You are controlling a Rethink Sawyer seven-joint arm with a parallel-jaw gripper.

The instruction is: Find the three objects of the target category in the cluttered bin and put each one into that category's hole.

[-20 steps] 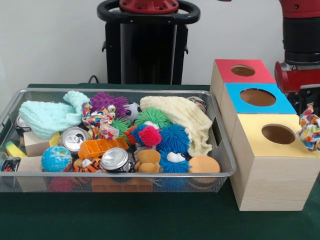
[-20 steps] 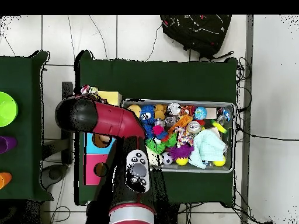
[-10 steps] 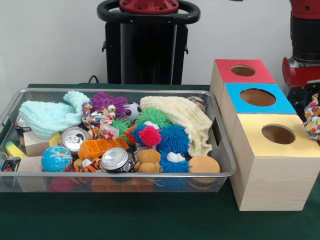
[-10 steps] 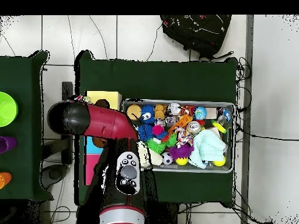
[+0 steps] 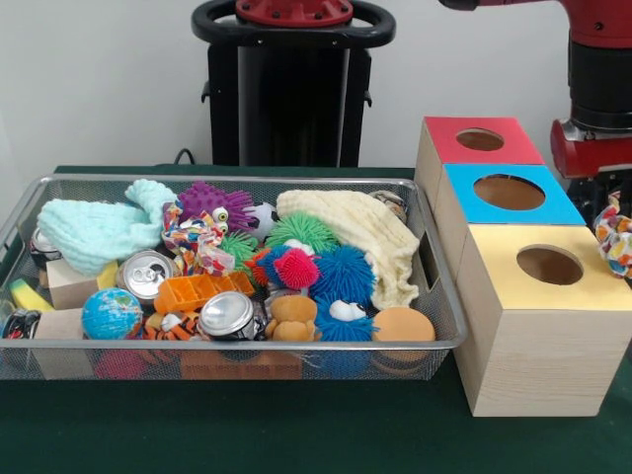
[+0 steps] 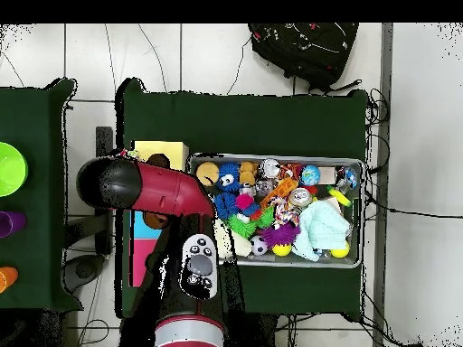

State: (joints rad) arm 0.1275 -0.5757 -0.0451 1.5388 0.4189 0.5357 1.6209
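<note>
In the front view my gripper [image 5: 608, 211] hangs from the red and black arm at the right edge. It is shut on a spotted white cloth knot [image 5: 617, 240], held in the air just right of and slightly above the yellow-topped box. That box's round hole [image 5: 549, 265] lies left of the knot. A second spotted knot [image 5: 194, 237] lies in the wire mesh bin [image 5: 237, 180] among the clutter, and shows in the overhead view [image 6: 288, 213]. I see no third knot. In the overhead view the arm [image 6: 145, 185] hides the gripper; the yellow box top [image 6: 165, 150] shows beside it.
The blue-topped box [image 5: 509, 193] and red-topped box [image 5: 479, 140] stand behind the yellow one. The bin holds spiky balls [image 5: 341, 272], cans [image 5: 227, 314], a globe ball [image 5: 111, 314], a mint cloth [image 5: 94, 229] and a cream cloth [image 5: 360, 232]. A black bag [image 6: 303, 50] lies on the floor.
The held knot is at about the same height and still just right of the yellow hole. In the overhead view the arm's end now covers most of the knot.
</note>
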